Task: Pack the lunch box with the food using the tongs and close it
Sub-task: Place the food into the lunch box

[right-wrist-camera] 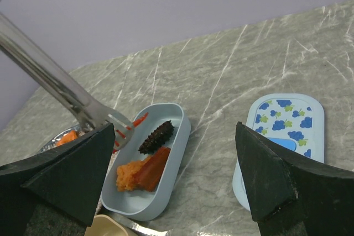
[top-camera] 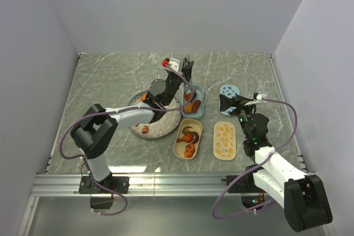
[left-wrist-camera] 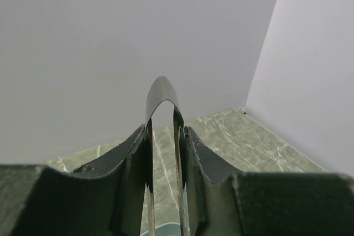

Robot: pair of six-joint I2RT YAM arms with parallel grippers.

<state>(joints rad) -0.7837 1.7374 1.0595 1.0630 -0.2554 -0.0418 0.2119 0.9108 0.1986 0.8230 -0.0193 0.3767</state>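
My left gripper [top-camera: 186,70] is shut on the metal tongs [left-wrist-camera: 161,89], whose bent end points up at the back wall. Their forked tip [right-wrist-camera: 113,128] hangs over the left rim of the light blue tub [right-wrist-camera: 180,141]; red streaks show at the tines, and I cannot tell if a piece is held. In that tub lie a dark spiky chunk [right-wrist-camera: 156,136], an orange chunk [right-wrist-camera: 127,176] and a reddish one [right-wrist-camera: 152,167]. More food lies in the cream tub [top-camera: 188,139] and on the speckled plate [top-camera: 160,125]. My right gripper [right-wrist-camera: 176,127] is open and empty, right of the blue tub [top-camera: 192,102].
A blue lid with a grape pattern [right-wrist-camera: 285,120] lies flat on the table, to the right of the blue tub. A cream lid with an orange pattern [top-camera: 224,140] lies right of the cream tub. White walls close in the marbled table on three sides.
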